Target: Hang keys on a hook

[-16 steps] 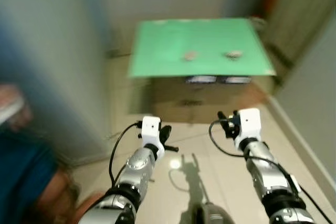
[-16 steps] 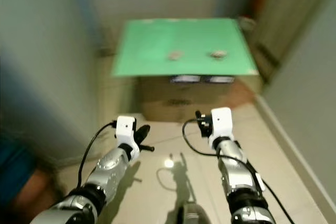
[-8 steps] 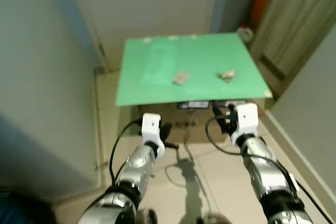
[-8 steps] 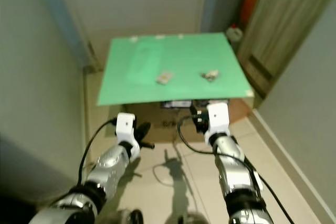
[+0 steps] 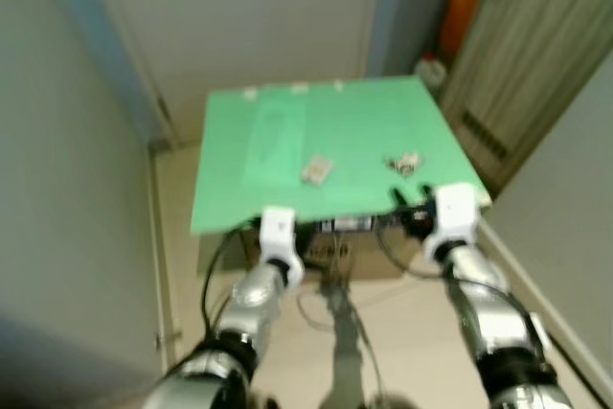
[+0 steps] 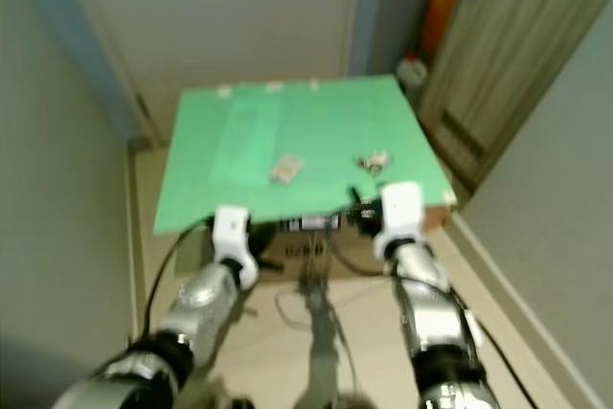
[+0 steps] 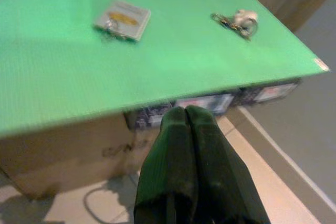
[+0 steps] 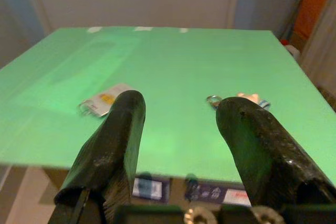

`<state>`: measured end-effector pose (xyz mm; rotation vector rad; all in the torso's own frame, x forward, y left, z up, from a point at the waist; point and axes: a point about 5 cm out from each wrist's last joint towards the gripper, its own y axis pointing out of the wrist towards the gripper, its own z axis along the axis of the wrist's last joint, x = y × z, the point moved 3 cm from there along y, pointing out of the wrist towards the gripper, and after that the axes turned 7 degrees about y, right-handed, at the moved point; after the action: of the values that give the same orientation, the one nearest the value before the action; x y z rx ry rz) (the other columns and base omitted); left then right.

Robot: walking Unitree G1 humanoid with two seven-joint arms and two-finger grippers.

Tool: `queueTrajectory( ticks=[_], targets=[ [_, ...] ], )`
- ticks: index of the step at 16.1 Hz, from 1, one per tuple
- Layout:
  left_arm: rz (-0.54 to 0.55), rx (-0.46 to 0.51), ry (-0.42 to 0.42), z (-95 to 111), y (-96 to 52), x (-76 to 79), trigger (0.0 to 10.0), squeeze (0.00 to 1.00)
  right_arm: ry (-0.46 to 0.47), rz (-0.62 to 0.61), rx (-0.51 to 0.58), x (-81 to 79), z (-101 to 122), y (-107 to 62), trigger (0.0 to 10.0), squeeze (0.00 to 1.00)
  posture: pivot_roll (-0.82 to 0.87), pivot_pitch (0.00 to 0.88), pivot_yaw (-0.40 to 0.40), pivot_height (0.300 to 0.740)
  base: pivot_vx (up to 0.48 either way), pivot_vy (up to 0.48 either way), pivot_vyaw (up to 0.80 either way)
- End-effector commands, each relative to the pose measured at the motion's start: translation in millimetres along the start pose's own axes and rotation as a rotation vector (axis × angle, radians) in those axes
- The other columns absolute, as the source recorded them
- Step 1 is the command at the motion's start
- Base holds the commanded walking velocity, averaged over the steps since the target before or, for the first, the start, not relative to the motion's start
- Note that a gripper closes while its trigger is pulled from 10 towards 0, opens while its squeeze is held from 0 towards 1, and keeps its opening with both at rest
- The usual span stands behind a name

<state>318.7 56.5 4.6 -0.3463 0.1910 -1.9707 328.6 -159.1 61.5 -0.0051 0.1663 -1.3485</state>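
The robot has walked closer, so the green tabletop (image 5: 287, 141) now fills the middle of the frame, the keys (image 8: 239, 99) lie right of centre, and the wide-open, empty right gripper (image 8: 181, 124) should reach straight over them while the left gripper (image 7: 188, 124) stays closed and empty.

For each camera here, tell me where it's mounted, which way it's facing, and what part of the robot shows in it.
Left eye view: on the head, looking forward and down at the green table; both silver arms show.
Right eye view: the other eye of that stereo pair, same scene.
Left wrist view: on the left wrist, looking along the left gripper, fingers shut, toward the table edge.
Right wrist view: on the right wrist, looking between the right gripper's open fingers across the tabletop.
Shared: both wrist views show the keys and the card tag.
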Motion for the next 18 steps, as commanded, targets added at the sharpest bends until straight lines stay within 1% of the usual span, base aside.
queueTrajectory(
  ticks=[1, 2, 6, 11, 13, 14, 15, 16, 18],
  targets=[
    [-0.029, 0.011, -0.001, 4.5, 4.3, 11.4, 10.0, 0.0, -0.008, -0.03, 0.013, 13.4, 5.0, -4.2, 10.0, 0.0, -0.16, 0.077, 0.038, 0.74, 0.48, 0.0, 0.0],
    [-0.029, 0.012, -0.001, 4.7, 4.3, 11.0, 10.0, 0.0, 0.002, -0.031, 0.01, 14.8, 4.6, -5.1, 10.0, 0.0, -0.16, 0.075, 0.042, 0.74, 0.48, 0.0, 0.0],
    [-0.026, 0.02, -0.001, 7.3, 4.9, 9.7, 10.0, 0.0, 0.013, -0.051, 0.02, 18.1, 7.4, -4.8, 10.0, 0.0, -0.16, 0.078, 0.039, 0.74, 0.48, 0.0, 0.79],
    [-0.025, 0.031, -0.004, 7.9, 4.5, 10.6, 10.0, 0.0, 0.026, -0.082, 0.026, 19.2, 10.5, -1.5, 10.0, 0.0, -0.15, 0.079, 0.031, 0.74, 0.48, 0.0, 0.0],
    [-0.006, 0.042, -0.021, 11.0, 5.3, 7.8, 10.0, 0.0, 0.022, -0.08, 0.018, 17.9, 9.3, -0.5, 10.0, 0.0, -0.15, 0.08, 0.031, 0.74, 0.139, 0.0, 0.0],
    [-0.008, 0.049, -0.015, 11.7, 5.0, 7.7, 10.0, 0.0, 0.023, -0.079, 0.017, 17.3, 8.8, -0.5, 10.0, 0.0, -0.15, 0.08, 0.031, 0.74, 0.0, 0.0, 0.0],
    [-0.03, 0.026, 0.029, 7.7, 4.1, 10.1, 10.0, 0.0, 0.021, -0.073, 0.012, 16.2, 7.6, -0.7, 10.0, 0.0, -0.15, 0.08, 0.031, 0.74, 0.0, -0.472, 0.0],
    [-0.057, 0.024, 0.051, 5.2, 2.9, 14.5, 10.0, 0.0, 0.016, -0.064, 0.005, 14.8, 6.3, -1.1, 10.0, 0.0, -0.15, 0.084, 0.022, 0.74, 0.0, -0.472, 0.0],
    [-0.054, 0.027, 0.028, 4.3, 2.4, 15.6, 10.0, 0.0, 0.019, -0.061, 0.0, 14.5, 4.9, -2.0, 10.0, 0.0, -0.15, 0.084, 0.02, 0.74, 0.0, -0.471, 0.0]
  ],
)
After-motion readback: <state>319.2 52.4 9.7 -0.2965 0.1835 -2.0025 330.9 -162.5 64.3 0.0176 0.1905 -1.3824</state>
